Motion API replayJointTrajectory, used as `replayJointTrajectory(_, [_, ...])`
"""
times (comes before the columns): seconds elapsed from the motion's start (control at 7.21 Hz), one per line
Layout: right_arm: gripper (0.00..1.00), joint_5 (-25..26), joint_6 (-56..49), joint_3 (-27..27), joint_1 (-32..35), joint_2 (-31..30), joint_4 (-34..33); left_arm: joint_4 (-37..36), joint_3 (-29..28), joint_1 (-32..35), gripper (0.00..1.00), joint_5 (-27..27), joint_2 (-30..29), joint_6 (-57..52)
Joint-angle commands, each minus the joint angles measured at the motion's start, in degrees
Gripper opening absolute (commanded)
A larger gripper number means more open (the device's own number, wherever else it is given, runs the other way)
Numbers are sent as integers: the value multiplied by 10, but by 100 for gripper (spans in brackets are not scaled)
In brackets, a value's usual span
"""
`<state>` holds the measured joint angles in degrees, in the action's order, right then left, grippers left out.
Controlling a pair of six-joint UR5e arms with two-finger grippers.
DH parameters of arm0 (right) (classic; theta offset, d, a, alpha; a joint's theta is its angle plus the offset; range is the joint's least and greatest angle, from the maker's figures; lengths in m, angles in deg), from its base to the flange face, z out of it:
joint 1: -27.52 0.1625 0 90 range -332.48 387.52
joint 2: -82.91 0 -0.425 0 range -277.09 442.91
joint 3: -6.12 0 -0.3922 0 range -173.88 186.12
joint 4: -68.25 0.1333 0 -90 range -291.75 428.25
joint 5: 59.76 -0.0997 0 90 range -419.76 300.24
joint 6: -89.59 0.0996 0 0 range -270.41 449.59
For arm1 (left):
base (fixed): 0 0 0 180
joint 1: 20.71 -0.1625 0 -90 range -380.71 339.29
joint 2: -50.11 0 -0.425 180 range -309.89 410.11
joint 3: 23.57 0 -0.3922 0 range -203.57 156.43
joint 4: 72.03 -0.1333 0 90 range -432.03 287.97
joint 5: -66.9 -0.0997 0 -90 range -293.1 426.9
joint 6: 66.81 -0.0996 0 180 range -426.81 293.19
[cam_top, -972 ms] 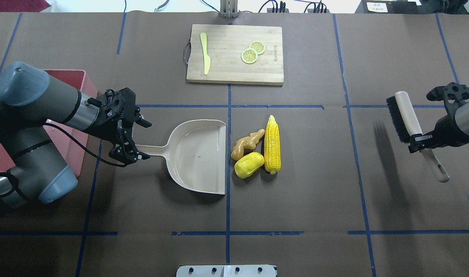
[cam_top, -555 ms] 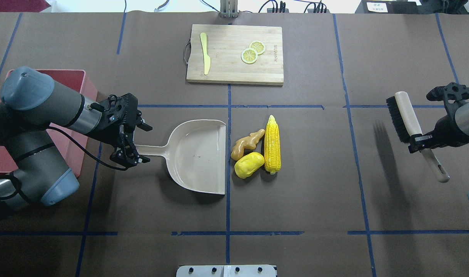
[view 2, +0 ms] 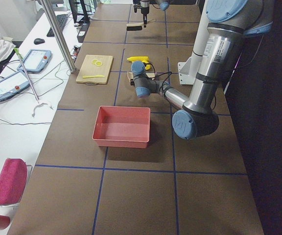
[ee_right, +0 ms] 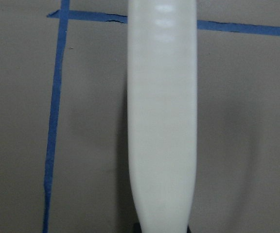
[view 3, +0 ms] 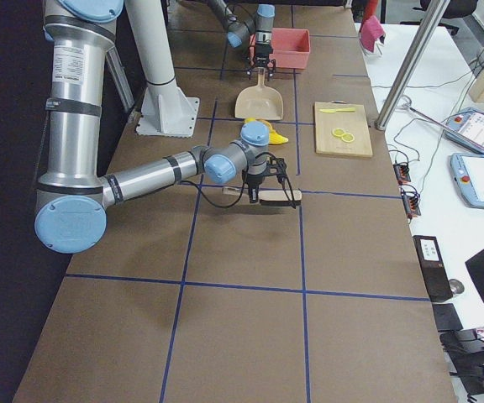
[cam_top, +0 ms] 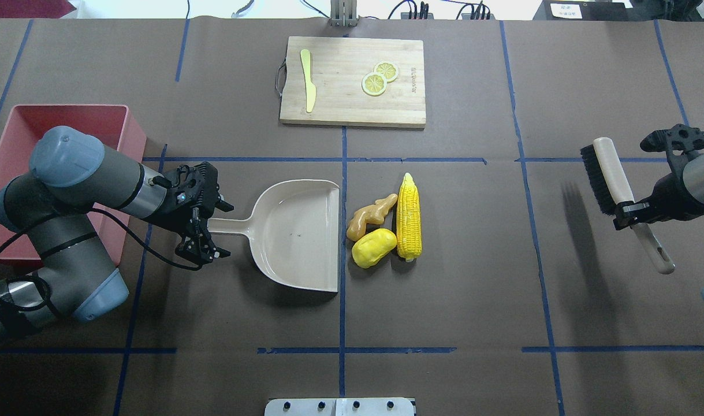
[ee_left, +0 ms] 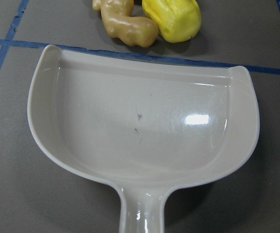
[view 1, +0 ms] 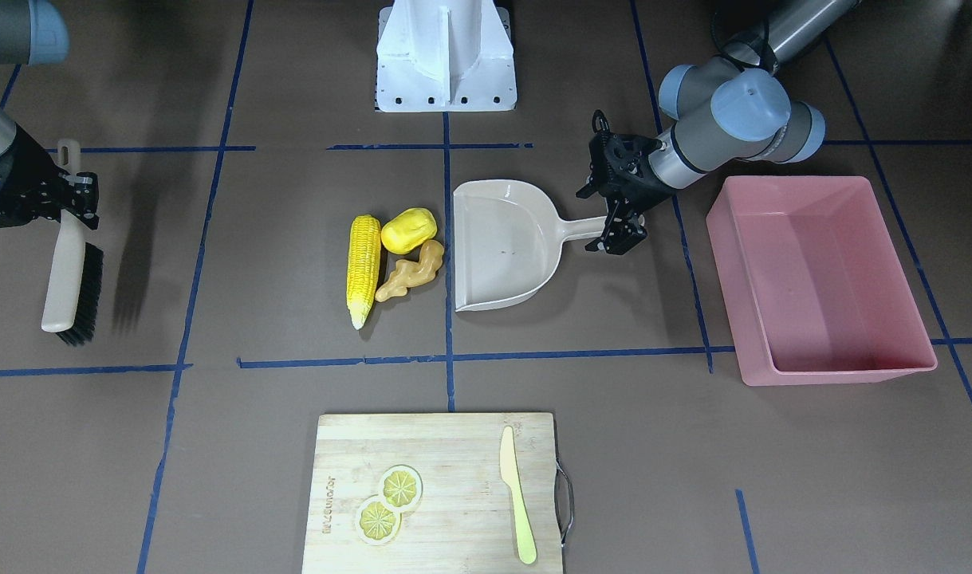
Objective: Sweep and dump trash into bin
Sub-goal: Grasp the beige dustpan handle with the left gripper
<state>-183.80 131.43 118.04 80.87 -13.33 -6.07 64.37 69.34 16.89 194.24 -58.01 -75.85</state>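
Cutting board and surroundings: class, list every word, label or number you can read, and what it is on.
Cutting board brand mark: too blurred to read.
Right arm sticker: print too small to read.
White label beyond the table: too small.
No other legible text.

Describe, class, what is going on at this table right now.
The robot is set up for sweeping. Its left hand sits open around the handle of the dustpan, not yet closed on it. Its right hand grips a brush well away from the trash. The corn cob, yellow lump and ginger root lie just past the dustpan's mouth, unswept. The pink bin is empty.
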Motion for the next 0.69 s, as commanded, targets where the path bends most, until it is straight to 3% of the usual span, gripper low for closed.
replayJointTrajectory(0.0, [0,-1,0,0,-1,0,1,5,-16,-12,99,-2,-2,2])
replayJointTrajectory(0.28, [0,-1,0,1,-1,-1,1,5,-24,-12,98,-2,-6,2])
replayJointTrajectory(0.56, [0,0,-1,0,-1,-1,1,4,-30,-12,85,-2,-6,2])
